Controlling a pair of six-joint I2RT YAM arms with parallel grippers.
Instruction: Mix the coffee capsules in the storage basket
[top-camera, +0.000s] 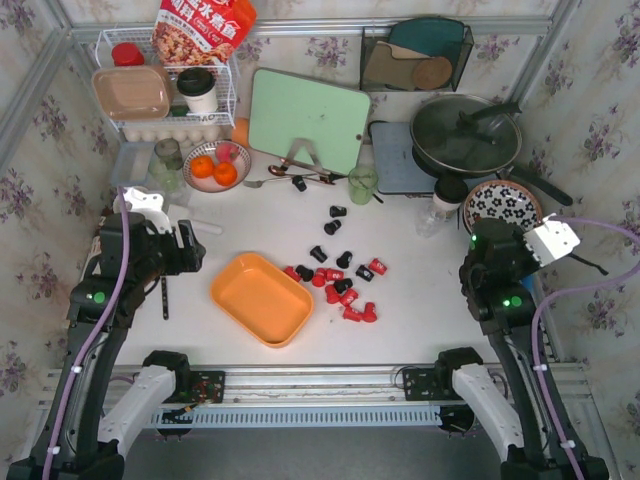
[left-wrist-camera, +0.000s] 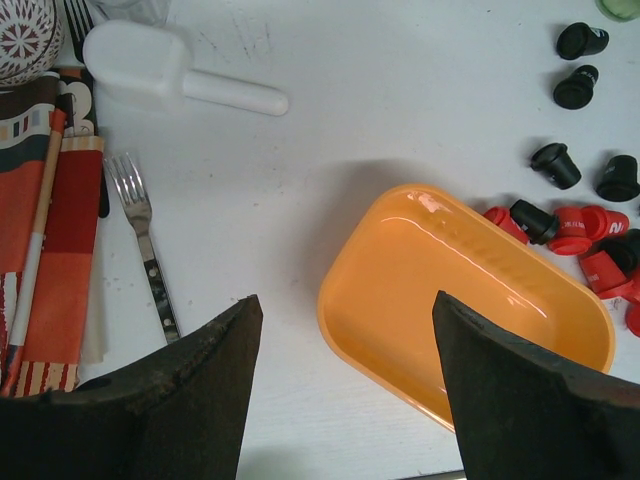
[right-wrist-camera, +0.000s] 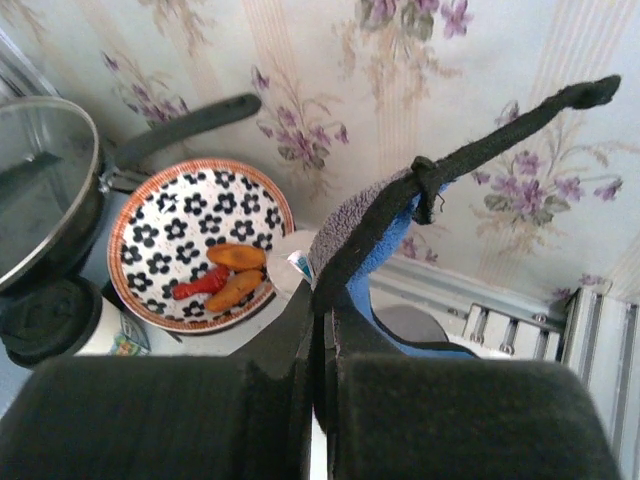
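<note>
The storage basket (top-camera: 262, 298), an orange-yellow tray, lies empty on the white table left of centre. Red and black coffee capsules (top-camera: 340, 285) are scattered on the table just to its right, with a few black ones (top-camera: 338, 212) farther back. My left gripper (top-camera: 197, 248) hovers to the basket's left. In the left wrist view the left gripper (left-wrist-camera: 345, 297) is open over the basket's (left-wrist-camera: 470, 290) near-left rim, nothing between its fingers, with capsules (left-wrist-camera: 585, 235) beyond. My right gripper (right-wrist-camera: 325, 300) is shut at the table's right edge, pointing at the wall, a blue-grey cloth (right-wrist-camera: 400, 215) at its tips.
A fork (left-wrist-camera: 140, 225), a white scoop (left-wrist-camera: 170, 70) and a striped cloth (left-wrist-camera: 50, 250) lie left of the basket. At the back stand a wire rack (top-camera: 170, 90), a bowl of oranges (top-camera: 213, 168), a green cutting board (top-camera: 308, 118), a lidded pan (top-camera: 467, 135) and a flowered plate (top-camera: 502, 205).
</note>
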